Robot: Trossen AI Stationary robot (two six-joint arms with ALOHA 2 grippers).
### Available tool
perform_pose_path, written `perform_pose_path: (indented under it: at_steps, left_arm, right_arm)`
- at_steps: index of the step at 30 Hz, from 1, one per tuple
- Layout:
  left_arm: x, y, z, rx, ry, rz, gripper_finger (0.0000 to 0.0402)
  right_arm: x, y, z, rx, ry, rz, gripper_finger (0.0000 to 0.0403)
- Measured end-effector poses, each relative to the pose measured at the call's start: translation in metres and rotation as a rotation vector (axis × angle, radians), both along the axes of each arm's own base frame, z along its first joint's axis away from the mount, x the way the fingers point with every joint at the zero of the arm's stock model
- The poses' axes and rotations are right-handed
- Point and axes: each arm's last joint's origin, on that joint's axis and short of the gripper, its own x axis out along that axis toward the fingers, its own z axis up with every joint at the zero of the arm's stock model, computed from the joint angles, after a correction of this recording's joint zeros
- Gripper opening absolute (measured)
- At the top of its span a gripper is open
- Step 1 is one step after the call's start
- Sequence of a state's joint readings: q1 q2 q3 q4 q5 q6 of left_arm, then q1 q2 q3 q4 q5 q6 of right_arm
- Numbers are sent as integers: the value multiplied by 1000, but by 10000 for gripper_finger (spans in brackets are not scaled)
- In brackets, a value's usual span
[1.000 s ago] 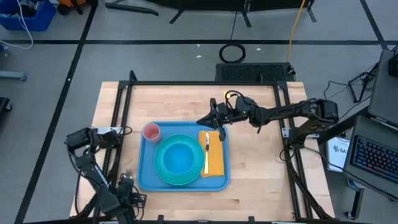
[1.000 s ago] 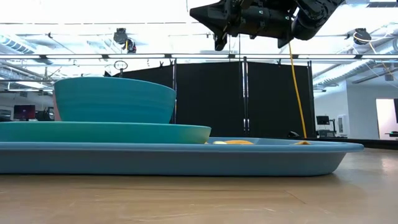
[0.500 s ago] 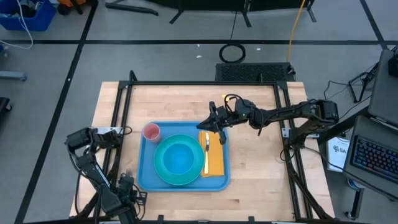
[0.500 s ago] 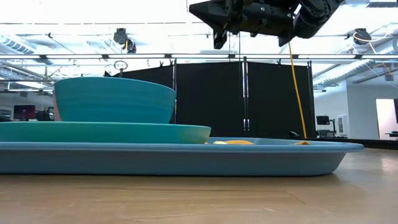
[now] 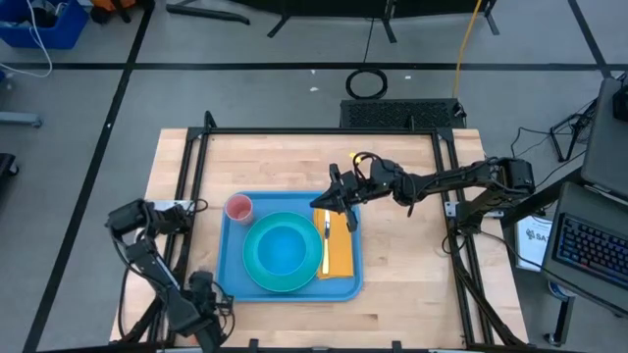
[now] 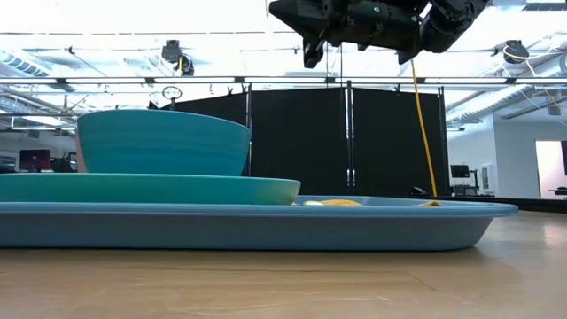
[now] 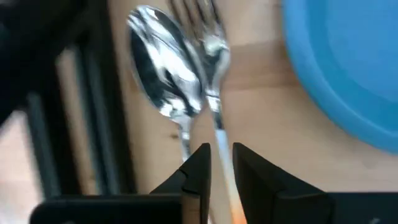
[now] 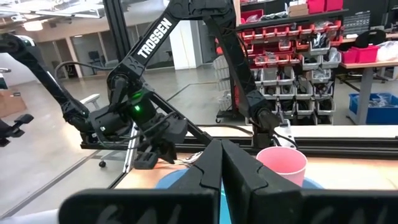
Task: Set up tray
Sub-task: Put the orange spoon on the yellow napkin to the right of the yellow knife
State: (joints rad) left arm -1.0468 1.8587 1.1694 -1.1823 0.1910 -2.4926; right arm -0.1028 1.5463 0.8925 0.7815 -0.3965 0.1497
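Left tool closes on a fork at the table's near left edge; the tray sits set at mid-table.

Nearest the front edge of the table, the left tool is low beside the tray's near left corner, its fingers narrowed around the handle of a fork that lies on the wood just beside a spoon. The tray rests flat in the middle of the table, carrying a round cyan plate with a bowl on it, an orange napkin on its right part with a knife lying along it, and a pink cup in its far left corner. Beyond, the right tool hangs in the air over the tray's far right corner, fingers pressed together and holding nothing.
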Motion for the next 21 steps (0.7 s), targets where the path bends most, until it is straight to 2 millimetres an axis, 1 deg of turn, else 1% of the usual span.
perform_pose_path:
  at_steps: [2,5,8,11,15,21]
  left_arm:
    - [4,4,1,-11,33,-5,54]
    - [9,4,0,-50,42,0,30]
    - [13,3,0,-116,94,69,8]
    - [14,2,1,-172,164,110,5]
    - [12,0,0,-166,155,125,36]
    - [7,-6,-1,-140,90,117,109]
  right_arm:
    - [0,1,0,1,1,3,2]
    - [0,3,0,2,1,8,2]
    - [0,6,0,3,5,18,2]
    - [1,9,-1,3,8,28,2]
    - [1,12,-1,3,9,37,2]
    - [1,16,-1,3,10,49,2]
